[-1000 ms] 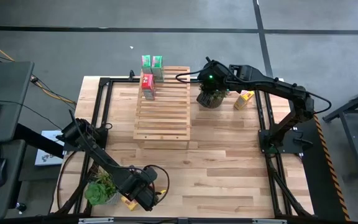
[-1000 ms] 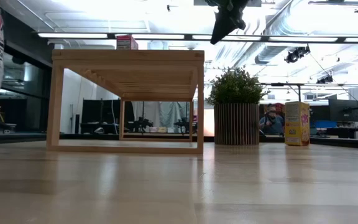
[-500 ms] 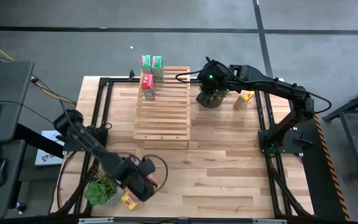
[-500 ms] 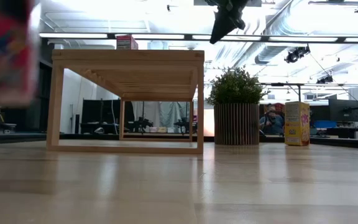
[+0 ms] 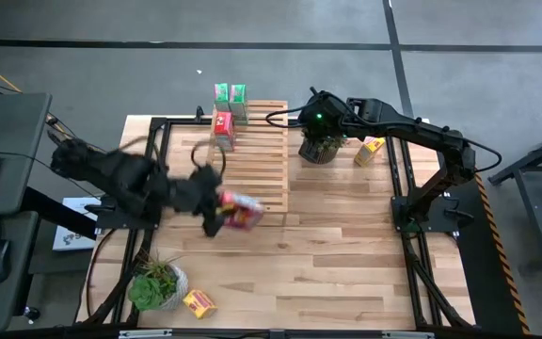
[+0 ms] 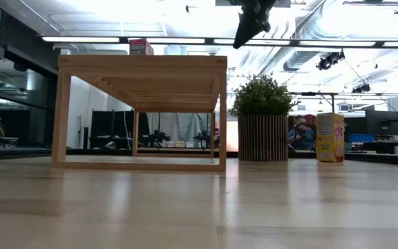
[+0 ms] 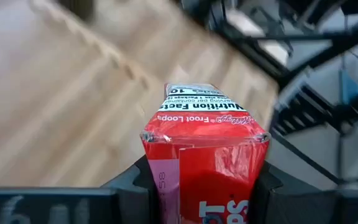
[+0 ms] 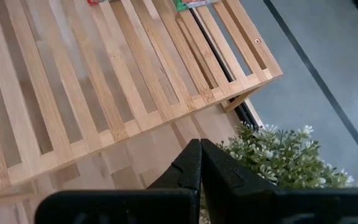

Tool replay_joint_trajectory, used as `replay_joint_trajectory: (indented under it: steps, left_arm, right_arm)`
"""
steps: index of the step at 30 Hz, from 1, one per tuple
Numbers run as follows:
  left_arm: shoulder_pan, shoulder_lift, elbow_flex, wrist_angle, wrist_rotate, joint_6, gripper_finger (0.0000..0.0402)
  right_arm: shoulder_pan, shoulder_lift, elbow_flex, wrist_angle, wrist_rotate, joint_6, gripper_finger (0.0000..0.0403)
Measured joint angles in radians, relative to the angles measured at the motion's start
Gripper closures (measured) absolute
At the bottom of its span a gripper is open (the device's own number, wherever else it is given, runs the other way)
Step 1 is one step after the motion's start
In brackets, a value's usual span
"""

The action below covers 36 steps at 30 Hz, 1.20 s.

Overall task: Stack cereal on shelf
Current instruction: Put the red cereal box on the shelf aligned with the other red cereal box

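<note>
The left end effector (image 5: 216, 209) grips a small red-pink rectangular cardboard cereal box (image 5: 240, 211) between its two dark fingers (image 7: 124, 184), its jaws closed against the box's sides. The box sits above the wooden plank counter (image 5: 327, 254), just beside the near edge of the large pale slatted wooden shelf (image 5: 249, 165). In the left wrist view the same box (image 7: 205, 163) juts forward from between the fingers, its nutrition panel facing up.

On the far end of the shelf stand two small green cardboard boxes (image 5: 231, 93), with another red-pink box (image 5: 223, 129) just in front of them. One yellow cardboard box (image 5: 371, 148) stands off the shelf's right side beyond a potted green plant (image 5: 322, 147); another yellow box (image 5: 199, 302) lies well apart from the shelf's near edge, beside a second potted plant (image 5: 156, 283).

The right end effector (image 8: 199, 157) hangs above the first plant, near the shelf's far right corner, its fingers pressed fully together and holding nothing.
</note>
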Motion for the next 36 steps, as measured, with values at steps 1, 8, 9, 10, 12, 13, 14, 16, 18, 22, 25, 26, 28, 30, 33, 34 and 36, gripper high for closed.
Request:
replay_joint_trajectory:
  steps: [1, 8, 9, 10, 12, 13, 14, 16, 18, 22, 25, 26, 28, 30, 33, 34, 36]
  left_arm:
    - [0.034, 0.002, 0.021, -0.001, -0.005, 0.049, 0.0280]
    - [0.293, 0.052, 0.143, -0.091, -0.010, 0.272, 0.0280]
    - [0.329, 0.058, 0.153, -0.104, -0.004, 0.300, 0.0280]
    - [0.364, 0.065, 0.162, -0.116, 0.011, 0.330, 0.0280]
    - [0.432, 0.082, 0.175, -0.126, 0.053, 0.394, 0.0280]
    - [0.465, 0.091, 0.175, -0.131, 0.075, 0.428, 0.0280]
    - [0.495, 0.102, 0.176, -0.140, 0.093, 0.463, 0.0280]
    - [0.552, 0.123, 0.176, -0.144, 0.133, 0.524, 0.0280]
    - [0.606, 0.148, 0.176, -0.164, 0.168, 0.582, 0.0280]
    - [0.683, 0.192, 0.176, -0.190, 0.186, 0.646, 0.0280]
    - [0.712, 0.215, 0.176, -0.175, 0.236, 0.679, 0.0280]
    - [0.716, 0.221, 0.176, -0.165, 0.258, 0.684, 0.0280]
    - [0.718, 0.228, 0.176, -0.136, 0.294, 0.692, 0.0280]
    - [0.718, 0.228, 0.175, -0.118, 0.296, 0.697, 0.0280]
    - [0.718, 0.227, 0.175, -0.114, 0.238, 0.698, 0.0279]
    - [0.718, 0.227, 0.175, -0.115, 0.217, 0.691, 0.0279]
    - [0.719, 0.227, 0.175, -0.116, 0.201, 0.678, 0.0279]
  right_arm:
    - [0.000, 0.000, 0.000, 0.000, 0.000, -0.004, 0.0402]
    - [0.000, 0.000, 0.000, 0.045, -0.010, -0.042, 0.0402]
    - [0.000, 0.000, 0.000, 0.058, -0.020, -0.045, 0.0402]
    - [0.000, 0.000, 0.000, 0.075, -0.026, -0.046, 0.0402]
    - [0.000, 0.000, 0.000, 0.099, -0.044, -0.039, 0.0402]
    - [0.000, 0.000, 0.000, 0.106, -0.046, -0.031, 0.0402]
    - [0.000, 0.000, 0.000, 0.112, -0.047, -0.019, 0.0402]
    - [0.000, 0.000, 0.000, 0.117, -0.044, 0.013, 0.0402]
    - [0.000, 0.000, 0.000, 0.117, -0.040, 0.060, 0.0402]
    - [0.000, 0.000, 0.000, 0.117, -0.039, 0.144, 0.0402]
    - [0.000, 0.000, 0.000, 0.117, -0.017, 0.200, 0.0402]
    - [0.000, 0.000, 0.000, 0.117, -0.004, 0.214, 0.0402]
    - [0.000, 0.000, 0.000, 0.117, 0.016, 0.237, 0.0402]
    - [0.000, 0.000, 0.000, 0.120, 0.034, 0.250, 0.0402]
    - [0.000, 0.000, 0.000, 0.129, 0.048, 0.266, 0.0402]
    - [0.000, 0.000, 0.000, 0.132, 0.048, 0.268, 0.0402]
    - [0.000, 0.000, 0.000, 0.138, 0.048, 0.268, 0.0402]
